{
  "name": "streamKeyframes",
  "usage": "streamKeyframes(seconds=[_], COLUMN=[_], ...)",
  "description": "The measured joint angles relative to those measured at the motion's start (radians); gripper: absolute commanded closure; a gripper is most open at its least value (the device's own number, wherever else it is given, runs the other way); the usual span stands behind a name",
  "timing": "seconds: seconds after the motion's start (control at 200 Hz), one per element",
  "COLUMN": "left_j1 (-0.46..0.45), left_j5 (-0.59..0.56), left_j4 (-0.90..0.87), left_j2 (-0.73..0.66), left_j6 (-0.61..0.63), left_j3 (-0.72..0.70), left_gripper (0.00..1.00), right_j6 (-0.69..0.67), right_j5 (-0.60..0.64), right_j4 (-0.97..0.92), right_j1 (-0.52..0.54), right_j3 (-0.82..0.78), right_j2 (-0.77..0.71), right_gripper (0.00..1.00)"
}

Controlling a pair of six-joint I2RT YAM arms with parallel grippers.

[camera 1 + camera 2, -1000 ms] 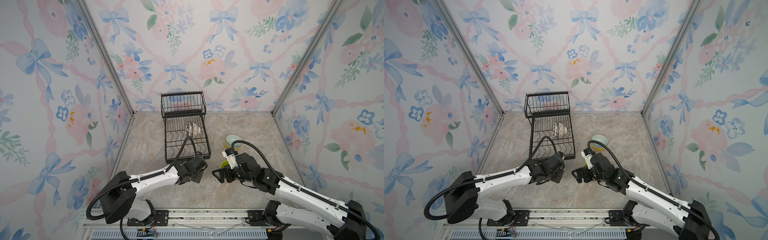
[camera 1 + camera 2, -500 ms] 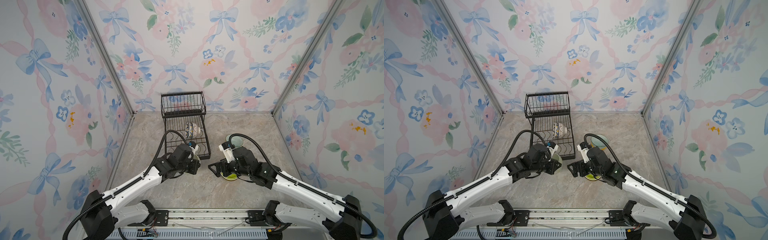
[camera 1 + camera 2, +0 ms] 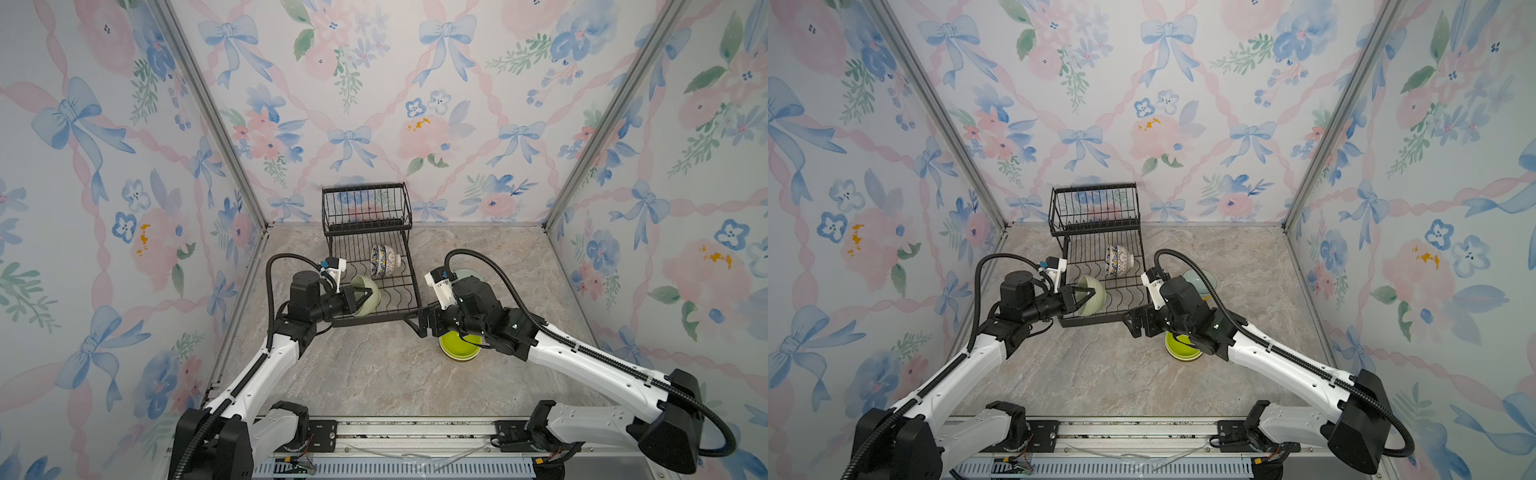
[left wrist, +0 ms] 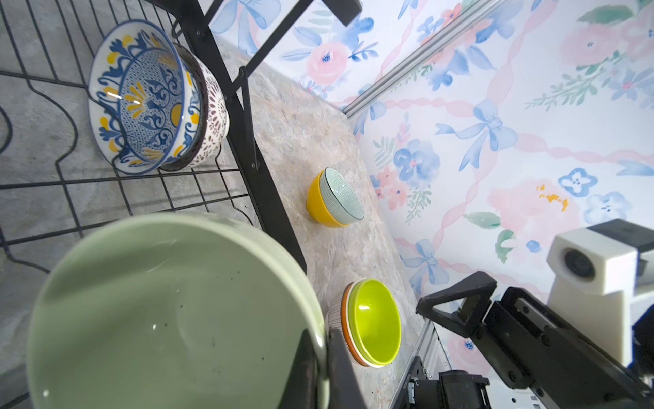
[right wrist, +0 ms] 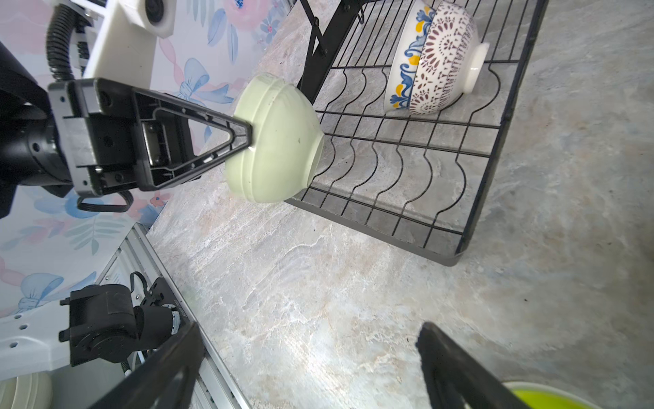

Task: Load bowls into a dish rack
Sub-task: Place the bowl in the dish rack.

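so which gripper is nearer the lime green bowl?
Right. Right gripper hangs open beside the lime green bowl; left gripper is at the dish rack, shut on the pale green bowl.

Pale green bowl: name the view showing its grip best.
Right wrist: the left gripper pinches the pale green bowl by the rim, outside fully visible. Left wrist shows mostly its inside, close and blurred; both top views show it small.

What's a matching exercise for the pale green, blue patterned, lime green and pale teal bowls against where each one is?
Things: 1 pale green bowl; 2 blue patterned bowl; 3 lime green bowl; 4 pale teal bowl.
Places: A on edge in the dish rack; B nested in a yellow bowl; C gripped by the left gripper; D top of a stack on the table.
Pairs: 1-C, 2-A, 3-D, 4-B.
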Motion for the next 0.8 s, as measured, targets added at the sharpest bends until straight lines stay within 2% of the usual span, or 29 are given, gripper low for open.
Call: streamKeyframes(seconds=[0.365,0.595,0.795], left_j1=[0.113,0.132,0.139], left_j5=[0.093,0.093,0.096], left_j4=[0.381,0.563,0.682], left_j2=[0.232,0.385,0.523], left_j6=[-0.154,-0.239,-0.310], left_j3=[-0.024,-0.018,0.047], left_gripper=[1.00,1.00,1.00], right_j6=[-0.006,-0.003,0.003], right_j5=[0.024,0.023,0.023], right_j4=[0.051,0.076,0.088], right_j1=[0.000,0.000,0.000], right_j3=[0.016,0.023,0.023], right_j2=[0.080,0.097,0.099], right_gripper=[0.04,0.04,0.04])
